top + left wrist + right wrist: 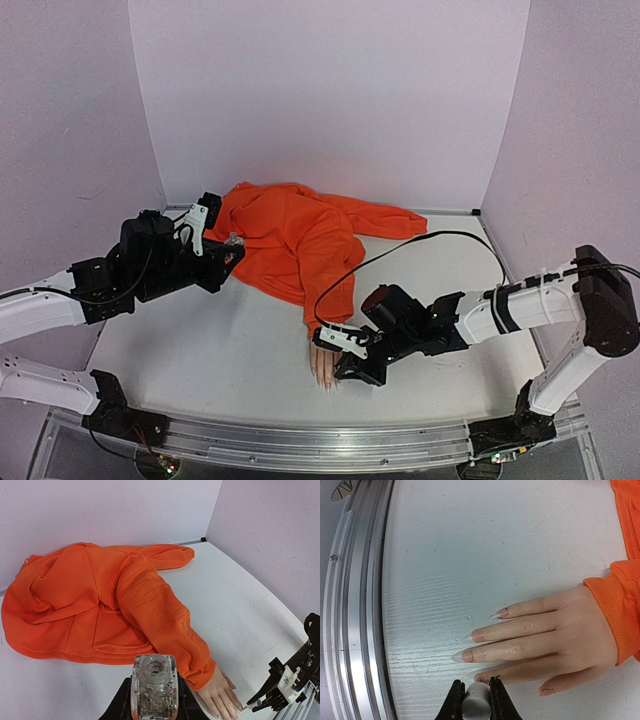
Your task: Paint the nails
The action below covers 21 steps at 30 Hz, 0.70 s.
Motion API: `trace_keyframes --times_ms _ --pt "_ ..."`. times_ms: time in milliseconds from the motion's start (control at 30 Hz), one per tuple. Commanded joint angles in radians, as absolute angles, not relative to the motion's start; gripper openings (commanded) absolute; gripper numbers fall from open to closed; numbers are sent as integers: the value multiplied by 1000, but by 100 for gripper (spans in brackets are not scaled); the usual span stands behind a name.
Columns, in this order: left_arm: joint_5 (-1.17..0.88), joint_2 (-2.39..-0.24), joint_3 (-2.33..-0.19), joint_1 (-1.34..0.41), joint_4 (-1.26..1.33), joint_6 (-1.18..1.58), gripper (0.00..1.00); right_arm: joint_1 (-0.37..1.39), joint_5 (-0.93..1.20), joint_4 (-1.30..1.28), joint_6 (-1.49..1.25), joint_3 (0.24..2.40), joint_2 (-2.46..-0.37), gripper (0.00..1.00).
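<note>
A skin-toned mannequin hand (555, 640) lies flat on the white table, with its wrist in an orange sleeve (615, 610). Its nails (467, 655) are long, pale and glossy. My right gripper (476, 687) is shut on a white cap (477, 698), held right at the index fingernail (481, 677); the brush tip is hidden under the cap. In the top view the right gripper (340, 352) sits over the hand (322, 370). My left gripper (154, 692) is shut on a clear, uncapped bottle (154, 680) with glitter, held above the table at the left (232, 248).
An orange hoodie (290, 235) lies spread across the back middle of the table. A metal rail (350, 605) runs along the table's near edge, close to the fingertips. Pale walls enclose the left, back and right sides.
</note>
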<state>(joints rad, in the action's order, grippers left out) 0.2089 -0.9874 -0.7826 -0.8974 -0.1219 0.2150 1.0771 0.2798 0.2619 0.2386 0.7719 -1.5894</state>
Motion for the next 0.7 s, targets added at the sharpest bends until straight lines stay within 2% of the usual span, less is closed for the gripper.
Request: trace_keyframes --times_ms 0,667 --pt "199 -983 -788 -893 -61 222 0 1083 280 246 239 809 -1597 0" --pt "200 -984 -784 -893 -60 222 0 1085 290 239 236 823 -1622 0"
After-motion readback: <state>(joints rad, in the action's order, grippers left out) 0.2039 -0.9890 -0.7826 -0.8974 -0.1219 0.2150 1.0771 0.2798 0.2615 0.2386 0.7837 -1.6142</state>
